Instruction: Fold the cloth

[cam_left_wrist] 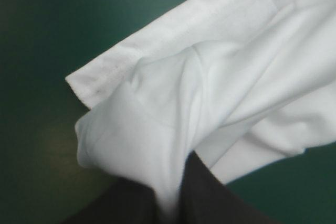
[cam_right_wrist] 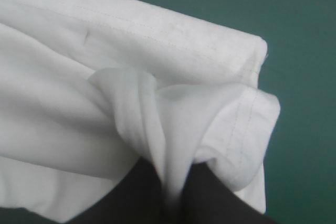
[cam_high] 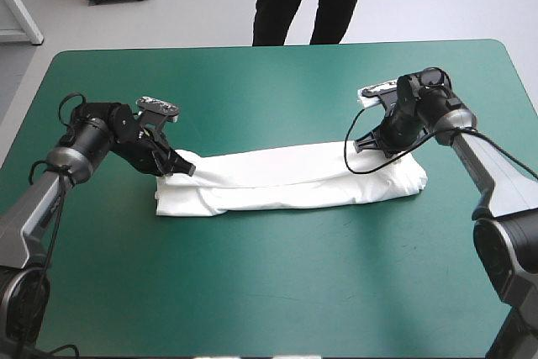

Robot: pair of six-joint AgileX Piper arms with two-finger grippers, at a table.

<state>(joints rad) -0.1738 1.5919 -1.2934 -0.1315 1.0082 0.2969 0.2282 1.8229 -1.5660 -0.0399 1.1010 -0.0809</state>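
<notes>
The white T-shirt (cam_high: pixel 290 178) lies folded lengthwise into a long band across the middle of the teal-green table (cam_high: pixel 277 292). My left gripper (cam_high: pixel 181 166) pinches the band's far edge at its left end. In the left wrist view the T-shirt (cam_left_wrist: pixel 210 87) is drawn up into a pleat between the black fingers (cam_left_wrist: pixel 210 198), with the gripper (cam_left_wrist: pixel 170 203) shut on it. My right gripper (cam_high: pixel 363 142) holds the far edge near the right end. A fold of the T-shirt (cam_right_wrist: pixel 157 114) runs down between its fingers (cam_right_wrist: pixel 131 192), and the gripper (cam_right_wrist: pixel 173 192) is shut on the fabric.
Bare teal-green cover surrounds the band on all sides, with wide room toward the near edge (cam_high: pixel 277 351). The hemmed corner of the T-shirt (cam_right_wrist: pixel 252 51) lies flat just beyond my right gripper.
</notes>
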